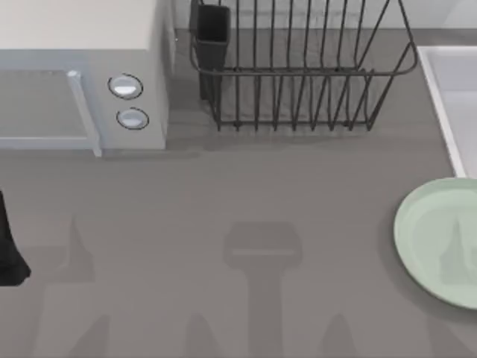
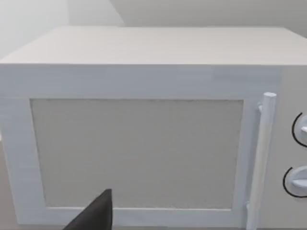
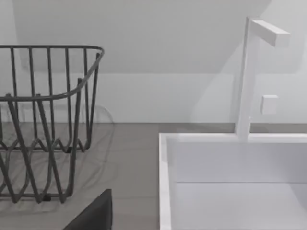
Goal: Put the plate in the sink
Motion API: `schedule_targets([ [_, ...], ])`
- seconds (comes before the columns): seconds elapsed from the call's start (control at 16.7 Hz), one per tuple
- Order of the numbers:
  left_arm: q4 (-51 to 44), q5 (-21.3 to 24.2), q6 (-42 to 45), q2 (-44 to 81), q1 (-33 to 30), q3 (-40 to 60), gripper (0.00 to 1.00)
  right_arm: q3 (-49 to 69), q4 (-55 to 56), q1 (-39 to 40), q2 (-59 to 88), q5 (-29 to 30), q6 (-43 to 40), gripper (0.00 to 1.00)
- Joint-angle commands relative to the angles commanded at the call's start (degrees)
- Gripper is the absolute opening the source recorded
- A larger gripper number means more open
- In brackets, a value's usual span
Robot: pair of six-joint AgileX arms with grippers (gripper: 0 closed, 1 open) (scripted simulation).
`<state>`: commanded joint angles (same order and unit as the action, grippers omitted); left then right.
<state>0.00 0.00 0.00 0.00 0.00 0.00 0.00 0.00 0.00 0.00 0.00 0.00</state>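
Far left, at the worktop's (image 1: 223, 194) left edge: left arm (image 1: 9, 253), dark and low. Left gripper (image 2: 93, 215) as one dark tip in the left wrist view, holding nothing in sight and touching nothing; whether apart or together, cannot tell. Straight ahead of that tip, close: white microwave (image 2: 139, 143), door shut, upright bar handle (image 2: 263, 158) and two round knobs (image 1: 125, 86) on the side away from the tip. Further right, well apart from the left gripper: dark wire dish rack (image 1: 298, 74) with a dark cup (image 1: 211, 33) at its left end. Right again, flat on the worktop and cut by the right edge: the plate (image 1: 436, 239), pale mint green, untouched. Just beyond the plate: the sink (image 1: 440, 97), pale rim; whether the two touch, cannot tell. Right gripper (image 3: 93, 213), again one dark tip, spread not to be told, gripping nothing visible. Ahead of it, the sink's far left corner, a white tap (image 3: 247, 76), and the rack off to one side.
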Motion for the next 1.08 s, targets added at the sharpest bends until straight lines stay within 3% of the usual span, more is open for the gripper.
schedule_targets([
  [1.08, 0.0, 0.0, 0.0, 0.0, 0.0, 0.0, 1.0, 1.6, -1.3, 0.4, 1.8, 0.0, 0.5, 1.0],
])
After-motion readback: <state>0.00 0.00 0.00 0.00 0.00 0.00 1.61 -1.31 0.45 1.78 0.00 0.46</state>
